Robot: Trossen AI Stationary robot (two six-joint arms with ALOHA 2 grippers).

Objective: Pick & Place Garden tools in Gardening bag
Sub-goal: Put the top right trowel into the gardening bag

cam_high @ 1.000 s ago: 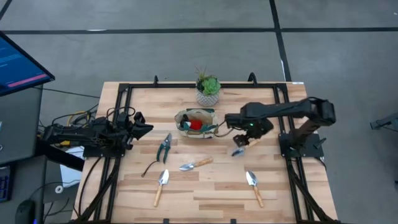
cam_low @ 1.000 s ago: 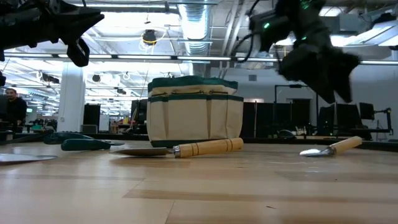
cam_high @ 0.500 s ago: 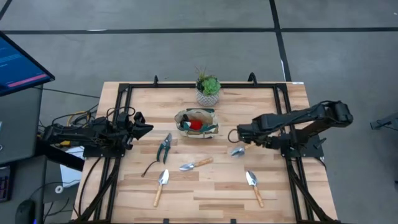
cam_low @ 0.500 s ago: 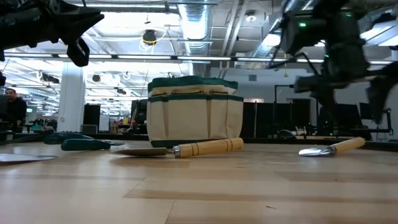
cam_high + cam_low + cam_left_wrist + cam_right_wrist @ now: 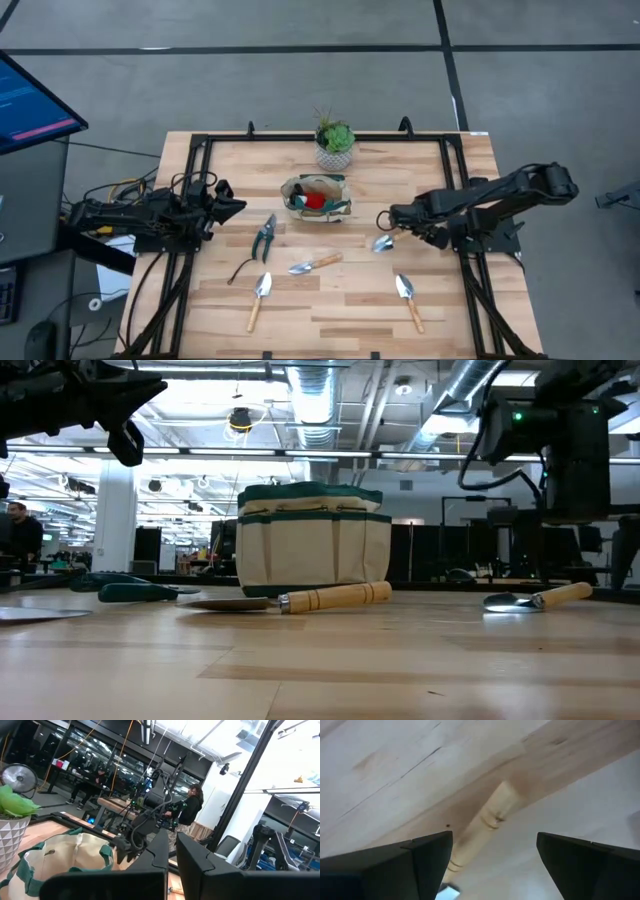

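Observation:
The tan gardening bag (image 5: 315,197) with green trim stands mid-table, a red item inside it. On the wood lie pruning shears (image 5: 265,238) with a thin black cord on the handle, and three trowels (image 5: 313,264) (image 5: 260,298) (image 5: 408,300). Right of the bag lies one more trowel (image 5: 382,243). My right gripper (image 5: 495,865) hangs open over it, pointing down, with a finger on either side of its wooden handle (image 5: 485,830) and apart from it. My left gripper (image 5: 235,205) waits shut at the table's left, raised above the wood.
A green plant in a white pot (image 5: 334,145) stands behind the bag at the far edge. A black frame (image 5: 300,137) runs around the tabletop. Bare wood lies between the near trowels. A person (image 5: 22,535) sits in the room beyond.
My right gripper has sunk to just above the trowel. It has rolled about its own pointing line and now points down. Its fingers have stayed open. The trowel has not moved.

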